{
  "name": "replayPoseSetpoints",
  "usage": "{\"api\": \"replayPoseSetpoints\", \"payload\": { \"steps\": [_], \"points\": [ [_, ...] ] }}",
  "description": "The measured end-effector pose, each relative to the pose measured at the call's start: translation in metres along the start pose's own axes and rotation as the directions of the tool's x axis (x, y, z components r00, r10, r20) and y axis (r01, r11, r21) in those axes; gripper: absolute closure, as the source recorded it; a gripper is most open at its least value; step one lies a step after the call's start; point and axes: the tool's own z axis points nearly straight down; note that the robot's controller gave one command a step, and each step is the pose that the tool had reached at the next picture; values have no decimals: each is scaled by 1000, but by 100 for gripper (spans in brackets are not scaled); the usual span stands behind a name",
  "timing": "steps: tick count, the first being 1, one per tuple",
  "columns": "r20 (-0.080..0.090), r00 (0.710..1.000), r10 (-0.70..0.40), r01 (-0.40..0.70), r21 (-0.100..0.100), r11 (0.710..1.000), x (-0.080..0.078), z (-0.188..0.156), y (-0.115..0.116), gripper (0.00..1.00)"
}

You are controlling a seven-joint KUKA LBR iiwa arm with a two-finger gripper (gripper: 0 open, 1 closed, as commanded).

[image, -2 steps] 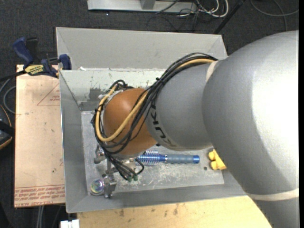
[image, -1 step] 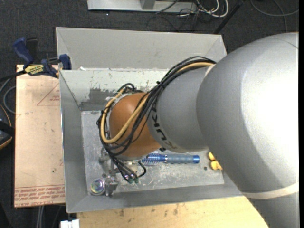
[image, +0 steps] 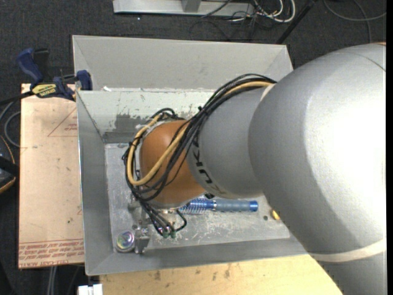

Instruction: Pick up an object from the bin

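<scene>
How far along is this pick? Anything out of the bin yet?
Done: the arm is down in the bin, with the gripper low at the near-left corner. In hand: nothing that I can see held; the gripper is beside a small round shiny thing. Left: the grasp and the lift out. A blue brush lies on the bin floor to its right.

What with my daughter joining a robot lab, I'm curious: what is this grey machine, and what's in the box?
The big grey tube is a robot arm reaching in from the right; the camera looks down from above, slightly sideways. The orange cover and cables are part of its wrist. Its claw hangs low in a grey metal bin, beside a small round shiny thing. A blue stick with a ribbed end lies further right. Whether the claw holds anything is hidden.
</scene>
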Motion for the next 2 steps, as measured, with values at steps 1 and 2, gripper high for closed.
{"api": "replayPoseSetpoints", "payload": {
  "steps": [1, 2],
  "points": [
    [4, 1000, 2, -2, -2, 1000, -1, -1, 0, 100],
    [4, 995, 96, -96, -11, 995, -58, 3, -92, 100]
  ]
}}
